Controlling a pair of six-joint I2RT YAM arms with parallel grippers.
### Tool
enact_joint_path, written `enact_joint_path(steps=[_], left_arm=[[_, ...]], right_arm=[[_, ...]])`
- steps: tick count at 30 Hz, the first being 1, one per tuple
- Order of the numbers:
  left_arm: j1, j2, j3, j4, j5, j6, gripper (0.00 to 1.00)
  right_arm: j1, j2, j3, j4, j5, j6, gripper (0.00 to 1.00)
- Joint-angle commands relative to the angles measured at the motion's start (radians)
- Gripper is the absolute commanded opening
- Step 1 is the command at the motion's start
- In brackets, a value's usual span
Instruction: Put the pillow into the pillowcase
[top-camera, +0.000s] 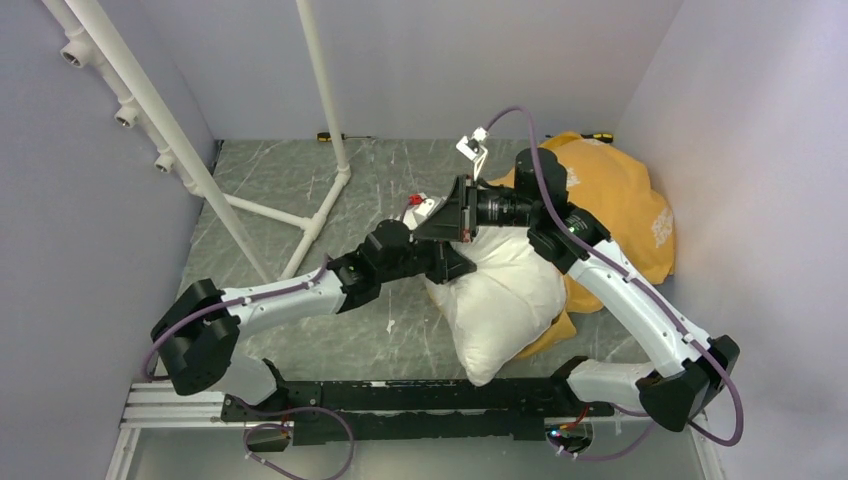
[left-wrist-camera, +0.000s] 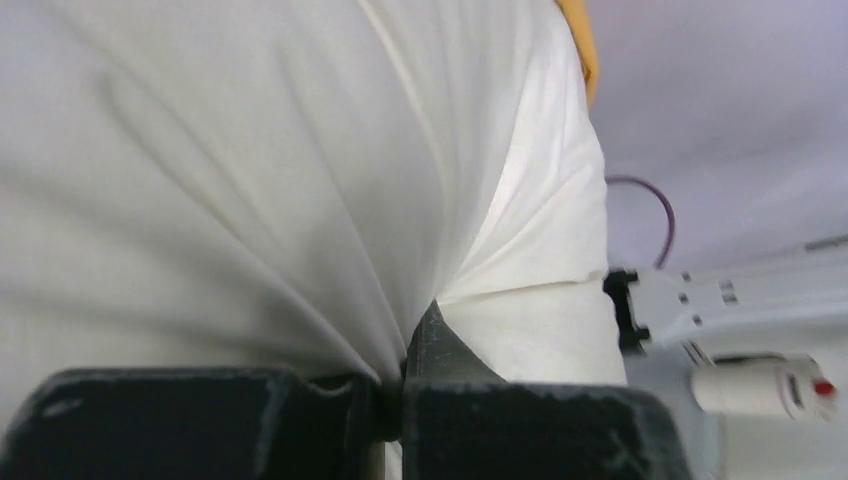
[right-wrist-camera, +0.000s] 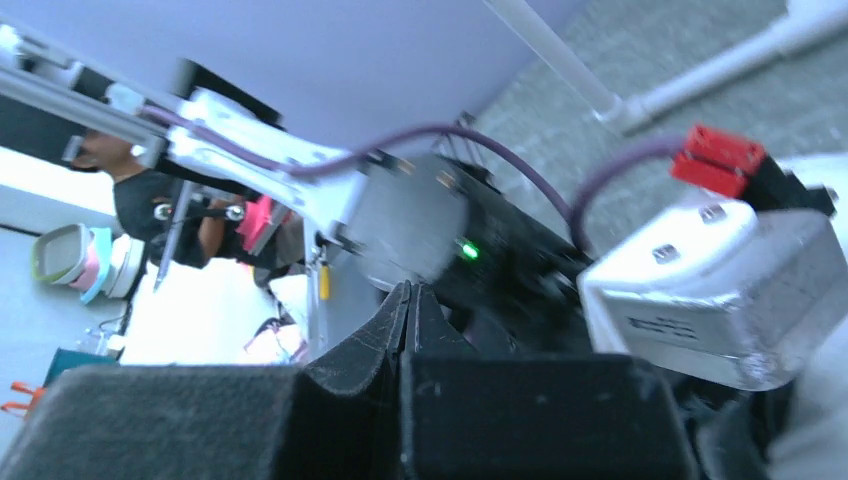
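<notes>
pillow (top-camera: 505, 300) partly over pillowcase (top-camera: 620, 200) | left arm (top-camera: 290, 290), right arm (top-camera: 640, 310) meet at pillow's corner

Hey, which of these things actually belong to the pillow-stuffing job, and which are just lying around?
Part of the job:
pillow, pinched by the left gripper
yellow-orange pillowcase
right gripper, shut and empty

Just lying about:
white pipe frame
small yellow-and-black object at the back wall

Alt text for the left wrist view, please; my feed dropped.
White pillow fills the frame, its fabric bunched into the left gripper, shut on a fold at bottom centre. A sliver of yellow pillowcase shows top right.
</notes>
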Motion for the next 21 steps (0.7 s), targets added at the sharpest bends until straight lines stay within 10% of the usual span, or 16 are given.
enact_joint_path(steps=[1, 6, 14, 21], left_arm=[[-0.002, 0.013, -0.033, 0.423, -0.309, 0.105, 0.00], [-0.010, 0.004, -0.040, 0.322, -0.315, 0.139, 0.00], [-0.015, -0.044, -0.154, 0.318, -0.353, 0.096, 0.00], [-0.040, -0.026, -0.147, 0.301, -0.339, 0.089, 0.00]], right_arm=[[0.013, -0.011, 0.088, 0.156, -0.068, 0.099, 0.00], [0.012, -0.068, 0.183, -0.283, 0.337, -0.153, 0.00], [-0.026, -0.103, 0.167, -0.726, 1.043, -0.283, 0.79], [-0.065, -0.063, 0.113, -0.756, 1.242, -0.271, 0.78]])
